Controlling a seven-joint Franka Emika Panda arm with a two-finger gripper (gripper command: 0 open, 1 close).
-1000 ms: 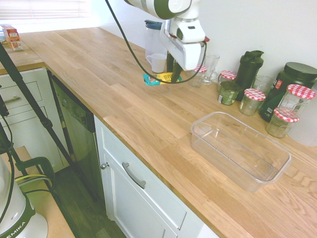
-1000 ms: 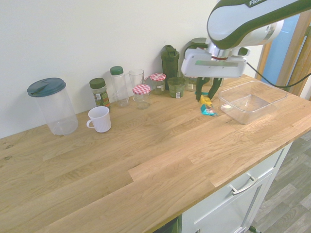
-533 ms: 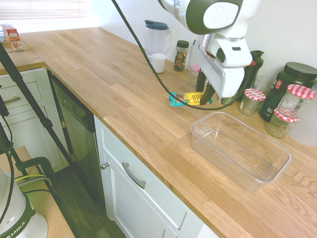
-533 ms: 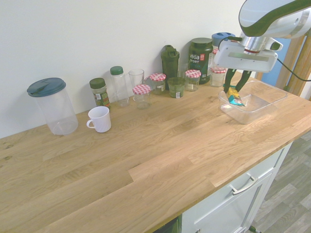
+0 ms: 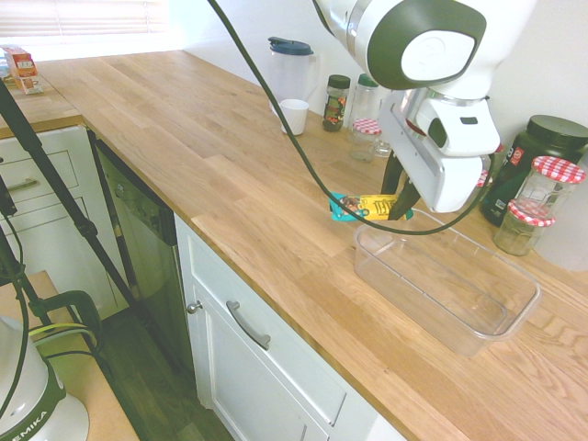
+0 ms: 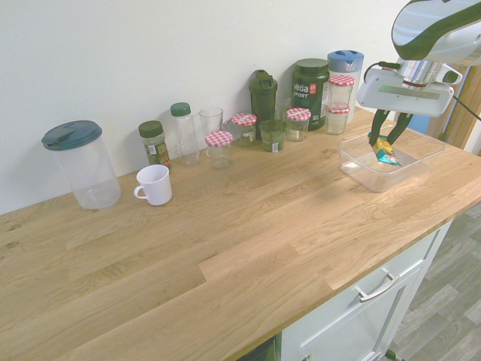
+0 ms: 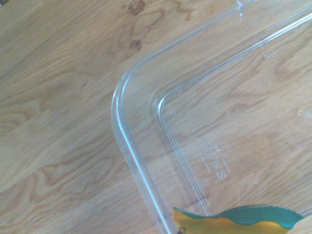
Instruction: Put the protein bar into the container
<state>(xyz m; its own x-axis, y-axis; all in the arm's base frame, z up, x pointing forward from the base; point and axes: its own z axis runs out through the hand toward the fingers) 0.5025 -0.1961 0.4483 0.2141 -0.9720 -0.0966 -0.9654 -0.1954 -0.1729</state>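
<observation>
My gripper [image 5: 397,204] [image 6: 387,144] is shut on the protein bar [image 5: 363,205] [image 6: 386,153], a yellow bar with teal ends that sticks out sideways from the fingers. It hangs in the air over the far left corner of the container [image 5: 478,317] [image 6: 359,171], a clear rectangular tub standing empty on the wooden counter. In the wrist view the tub's rounded corner [image 7: 122,97] lies below, and the teal and yellow end of the bar [image 7: 243,220] shows at the bottom edge.
Along the wall stand checked-lid jars [image 5: 470,186] [image 6: 219,147], a dark shaker bottle [image 6: 263,94], a dark tub [image 5: 540,152] [image 6: 311,84], glasses, a white mug [image 5: 294,115] [image 6: 155,184] and a lidded clear jug [image 6: 81,164]. The counter's front edge runs above white drawers.
The arm has carried the protein bar along the counter from beside the mug and glasses to above the container's far left corner. The grip stayed shut throughout.
</observation>
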